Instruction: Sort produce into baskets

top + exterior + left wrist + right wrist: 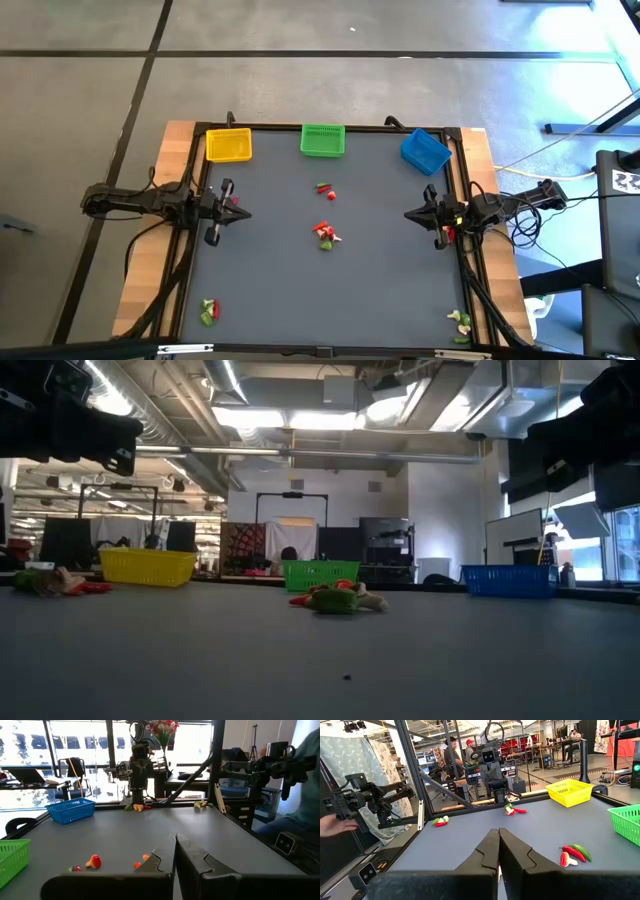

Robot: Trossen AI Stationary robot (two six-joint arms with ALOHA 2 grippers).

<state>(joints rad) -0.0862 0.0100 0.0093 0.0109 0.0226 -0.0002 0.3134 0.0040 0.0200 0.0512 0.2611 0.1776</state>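
No piece has yet been sorted, it is judged: the yellow basket [228, 146], the green basket [322, 140] and the blue basket [425, 151] are ranged left to right along the far edge of the table [270, 290], and no produce can be made out inside any of them.

The left gripper [236, 208] is held at the left edge with its fingers pressed together on nothing. The produce is scattered well apart: a cluster [209, 311] at the near left corner, two clusters [325, 234] at the middle, and another [460, 321] at the near right corner. The right gripper [412, 214] is likewise held closed and empty at the right edge.

For the next move, the left gripper would have to be spread and lowered over a single piece at the left.

The table surface is plain dark grey, framed in wood. Beyond it, an open workshop with ceiling lights, racks and desks is seen, and a person's hand [335, 825] shows beside the table.
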